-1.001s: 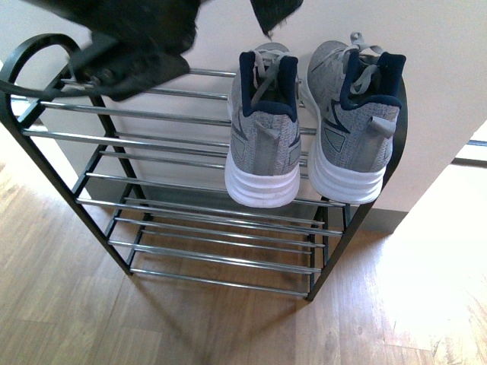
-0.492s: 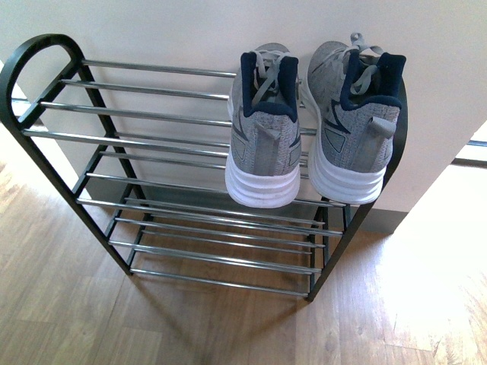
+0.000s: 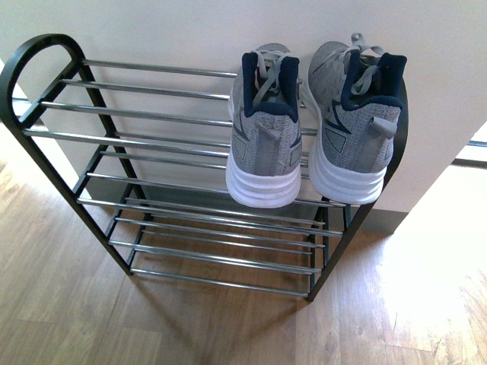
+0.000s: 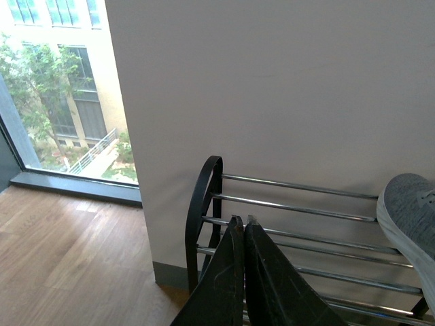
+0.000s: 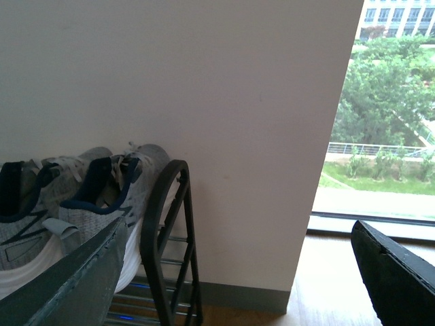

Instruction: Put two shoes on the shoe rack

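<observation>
Both sneakers [image 3: 262,137] on rack [image 3: 152,114] top tier, right end. Left gripper [image 4: 242,223] pinched closed, empty, by rack's left end, apart from sneakers. Right gripper [image 5: 239,227] spread wide, empty, near sneakers.

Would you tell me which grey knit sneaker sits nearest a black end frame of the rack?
The right-hand grey knit sneaker: it sits beside the black metal end frame, the other sneaker nearer the rack's middle.

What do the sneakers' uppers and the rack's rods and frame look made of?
Sneakers: grey knit fabric uppers, heathered weave; white soles, likely rubber or foam. Rods: shiny metal, mirror glints. Frame: black, matte, probably painted metal.
</observation>
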Action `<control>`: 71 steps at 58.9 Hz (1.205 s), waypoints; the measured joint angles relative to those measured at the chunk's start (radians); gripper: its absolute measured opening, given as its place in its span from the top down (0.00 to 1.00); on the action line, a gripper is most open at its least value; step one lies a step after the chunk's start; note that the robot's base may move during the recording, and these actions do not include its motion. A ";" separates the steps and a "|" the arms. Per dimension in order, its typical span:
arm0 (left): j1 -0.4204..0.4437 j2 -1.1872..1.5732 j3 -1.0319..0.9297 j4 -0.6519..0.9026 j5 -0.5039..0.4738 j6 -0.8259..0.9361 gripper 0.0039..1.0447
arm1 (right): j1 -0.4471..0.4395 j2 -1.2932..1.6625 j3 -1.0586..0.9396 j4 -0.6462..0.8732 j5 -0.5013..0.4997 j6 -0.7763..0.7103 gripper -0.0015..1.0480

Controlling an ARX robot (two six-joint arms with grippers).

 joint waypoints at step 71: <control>0.109 -0.457 -0.076 -0.364 0.107 0.001 0.99 | 0.000 0.000 0.000 0.000 0.000 0.000 0.09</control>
